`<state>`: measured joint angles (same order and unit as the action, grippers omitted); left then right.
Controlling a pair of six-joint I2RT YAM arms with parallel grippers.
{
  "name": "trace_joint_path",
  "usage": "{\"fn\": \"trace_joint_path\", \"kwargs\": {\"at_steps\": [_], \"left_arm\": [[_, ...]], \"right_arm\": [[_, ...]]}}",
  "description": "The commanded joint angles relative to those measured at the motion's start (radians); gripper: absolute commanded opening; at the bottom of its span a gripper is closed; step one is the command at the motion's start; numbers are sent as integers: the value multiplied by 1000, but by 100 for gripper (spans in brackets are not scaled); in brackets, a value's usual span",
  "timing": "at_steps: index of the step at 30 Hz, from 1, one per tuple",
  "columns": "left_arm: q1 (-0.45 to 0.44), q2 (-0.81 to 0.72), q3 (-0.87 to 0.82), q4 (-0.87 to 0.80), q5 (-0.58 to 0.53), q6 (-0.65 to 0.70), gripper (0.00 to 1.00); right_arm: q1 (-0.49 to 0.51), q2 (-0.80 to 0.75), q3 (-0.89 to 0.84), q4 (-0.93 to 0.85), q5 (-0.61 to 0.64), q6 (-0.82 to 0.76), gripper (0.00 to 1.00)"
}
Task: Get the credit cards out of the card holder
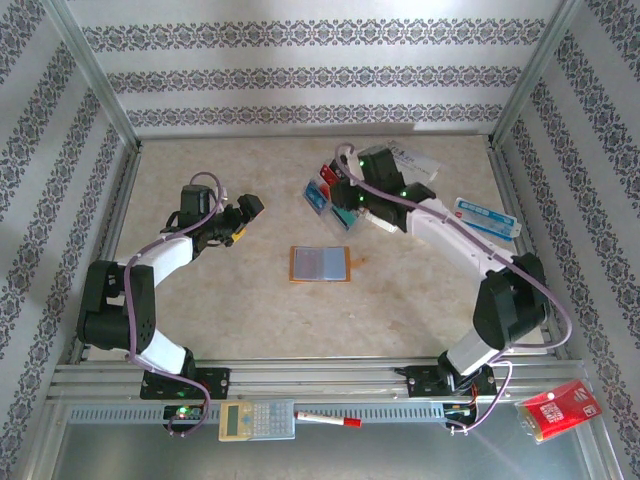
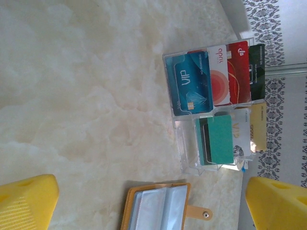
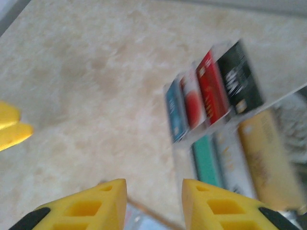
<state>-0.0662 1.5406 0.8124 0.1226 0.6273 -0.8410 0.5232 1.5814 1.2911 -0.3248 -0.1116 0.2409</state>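
Lying open and flat near the middle of the marbled table [image 1: 200, 300], the card holder [image 1: 320, 264] shows its grey-clear sleeves facing up, with its orange edge and strap tab toward the right arm's side. The credit cards [image 2: 211, 96] sit a short way beyond it, near the middle of the table's far half, stacked in a clear tray [image 2: 178, 143]. One row holds a blue card [image 2: 191, 88], a white-and-red one, a red one and a black one. The other row holds a teal card [image 2: 219, 139], a white one and a tan-yellow one [image 2: 258, 125]. The right gripper [image 1: 350, 205] hovers just beside the tray. In its own wrist view the yellow fingers [image 3: 91, 206] stand partly apart, with bare table and the card holder's edge between them and nothing pinched. The left gripper [image 1: 248, 212] hangs over the table left of centre, well apart from the tray. Its fingers [image 2: 26, 201] are spread wide and empty, and the card holder's near edge lies between them in the left wrist view.
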Motion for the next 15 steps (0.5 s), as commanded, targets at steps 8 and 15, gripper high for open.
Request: {"fn": "trace_joint_path", "kwargs": {"at_steps": [8, 15], "left_arm": [[-39, -19, 43, -37, -46, 44, 100], [-49, -17, 58, -89, -65, 69, 100]], "right_arm": [[184, 32, -190, 0, 55, 325, 43], [234, 131, -199, 30, 88, 394, 65]]}}
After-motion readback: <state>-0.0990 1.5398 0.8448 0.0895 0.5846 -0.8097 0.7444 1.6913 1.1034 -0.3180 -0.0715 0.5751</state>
